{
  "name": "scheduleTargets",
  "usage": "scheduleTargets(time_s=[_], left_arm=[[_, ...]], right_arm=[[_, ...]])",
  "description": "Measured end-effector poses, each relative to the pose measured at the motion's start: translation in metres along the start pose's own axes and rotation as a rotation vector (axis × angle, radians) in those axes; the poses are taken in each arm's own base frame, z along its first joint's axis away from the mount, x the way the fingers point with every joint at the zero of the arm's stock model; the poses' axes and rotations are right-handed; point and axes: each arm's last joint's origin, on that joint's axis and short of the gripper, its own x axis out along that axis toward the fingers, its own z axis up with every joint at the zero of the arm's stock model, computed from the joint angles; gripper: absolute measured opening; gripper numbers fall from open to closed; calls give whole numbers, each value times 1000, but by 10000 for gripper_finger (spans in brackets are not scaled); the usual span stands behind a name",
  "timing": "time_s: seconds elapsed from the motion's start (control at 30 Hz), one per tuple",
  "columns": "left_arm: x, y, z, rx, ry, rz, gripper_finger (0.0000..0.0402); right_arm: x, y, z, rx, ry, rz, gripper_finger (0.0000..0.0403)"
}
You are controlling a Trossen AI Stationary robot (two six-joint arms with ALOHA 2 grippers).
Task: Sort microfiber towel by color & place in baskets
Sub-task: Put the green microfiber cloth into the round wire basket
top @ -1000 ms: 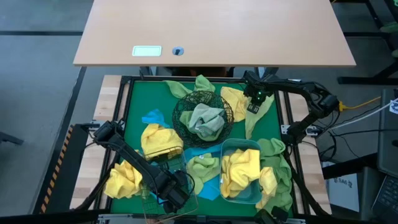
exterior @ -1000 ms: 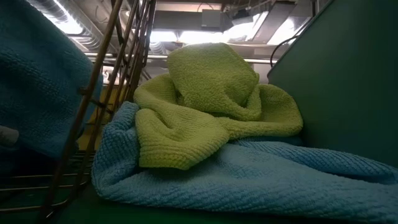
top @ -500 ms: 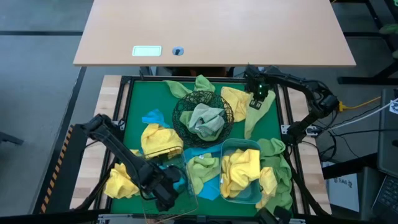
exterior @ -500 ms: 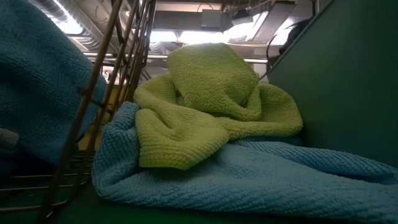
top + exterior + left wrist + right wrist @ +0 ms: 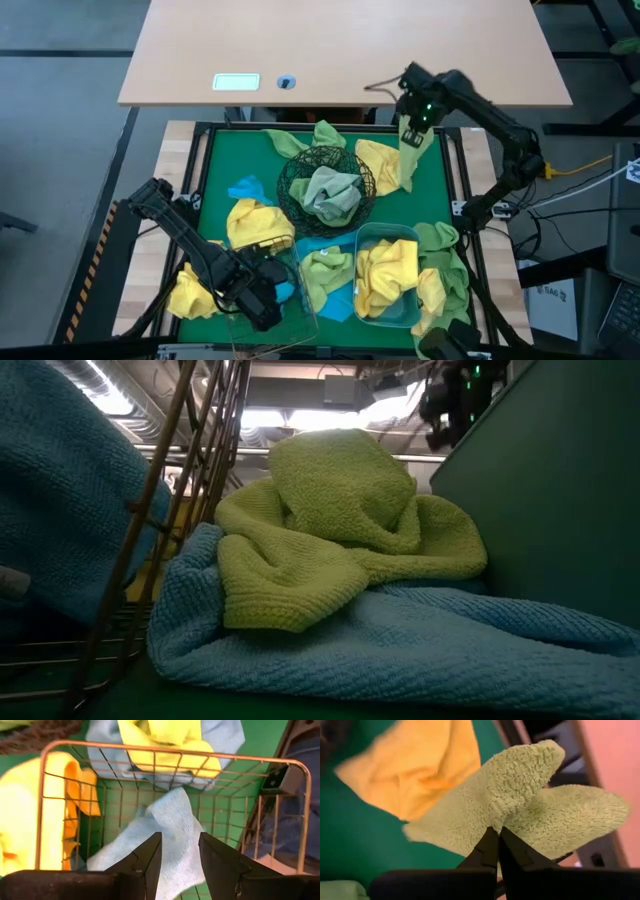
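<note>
My right gripper (image 5: 408, 128) is high over the table's far right corner, shut on a light green towel (image 5: 405, 165) that hangs below it, beside a yellow towel (image 5: 376, 155). My left gripper (image 5: 180, 836) is open above the copper wire basket (image 5: 170, 751) at the near left. A sky blue towel (image 5: 170, 827) lies on the basket's floor beneath it. The black mesh bowl (image 5: 300, 168) holds a green towel. The plastic tub (image 5: 385, 232) holds yellow towels. Other yellow, green and blue towels lie loose on the green mat. My right gripper pinches a bunched-up fold of the green towel (image 5: 496, 815) between its two fingertips. The fingers come from above, pointing down. The cloth spreads in two lobes past the fingers and hangs slack under them. Whether its lower end (image 5: 404, 188) still touches the mat, I cannot tell.
A light wooden table (image 5: 340, 50) stands beyond the mat's far edge. In the low view a green towel (image 5: 340, 530) lies on a blue one (image 5: 400, 650) next to the copper basket's wires (image 5: 150, 530). A black frame (image 5: 200, 170) runs around the mat.
My right gripper has risen steeply with the green towel. The towel lay spread on the mat's far right and now hangs drawn out below the fingers. My left gripper has risen out of the copper basket and shifted a little toward the table's far side, leaving the blue towel inside.
</note>
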Motion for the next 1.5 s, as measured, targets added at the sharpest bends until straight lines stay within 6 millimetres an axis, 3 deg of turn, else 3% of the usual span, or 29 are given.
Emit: scheduleTargets(time_s=[0.2,0.4,0.53,0.83,0.97,1.1,1.3,1.5], left_arm=[[0,2,0,7,-28,40,125],[0,8,-2,33,-23,107,125],[-1,12,-3,45,-22,152,125],[-5,17,-1,53,-94,201,125],[-8,19,0,50,-110,206,125],[-13,22,0,47,-115,198,125],[-32,33,2,29,-175,176,125],[-65,61,0,24,-261,205,125]], right_arm=[[-62,-4,7,12,-245,83,1],[-110,17,13,-67,-474,209,1],[-127,44,19,-176,-580,297,1],[-138,111,33,-407,-696,396,1],[-133,137,38,-479,-719,430,1],[-113,156,44,-521,-700,455,1],[-52,174,51,-531,-599,470,1],[13,186,50,-529,-557,472,1]])
